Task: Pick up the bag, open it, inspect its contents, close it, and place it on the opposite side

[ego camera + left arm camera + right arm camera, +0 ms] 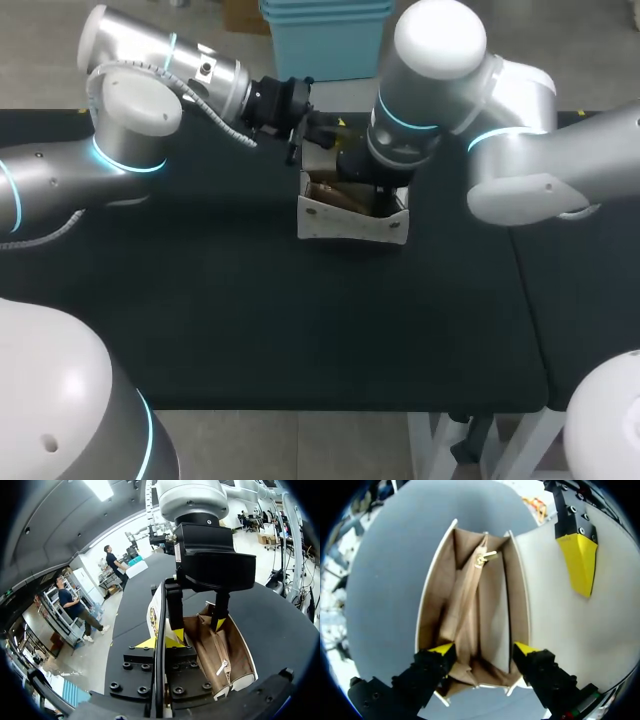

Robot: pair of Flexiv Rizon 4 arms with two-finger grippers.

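The bag [350,225] stands upright on the black table [200,300], a little past its middle toward the far edge, with its mouth open to the top. It is white outside and lined in tan.

My right gripper [484,650] points straight down into that mouth. Its two yellow-tipped fingers are spread wide, one tip close to each long inner wall, and they clamp nothing between them. Whether the tips actually press on the walls I cannot tell. Ahead of them, down the middle of the bag, runs a tan inner pocket [470,605] whose zip is drawn closed, with a pale zip pull [487,556] at its far end.

My left gripper [160,642] comes in level from the left side and meets the bag at its far upper edge. There the white flap [560,620] is folded out beside the opening, and I have it edge-on between my two yellow tips. They seem to pinch it from both sides, though the flap hides part of the contact. From my right wrist, one of those left fingers [580,562] shows lying flat on the flap's white face, beside the open mouth
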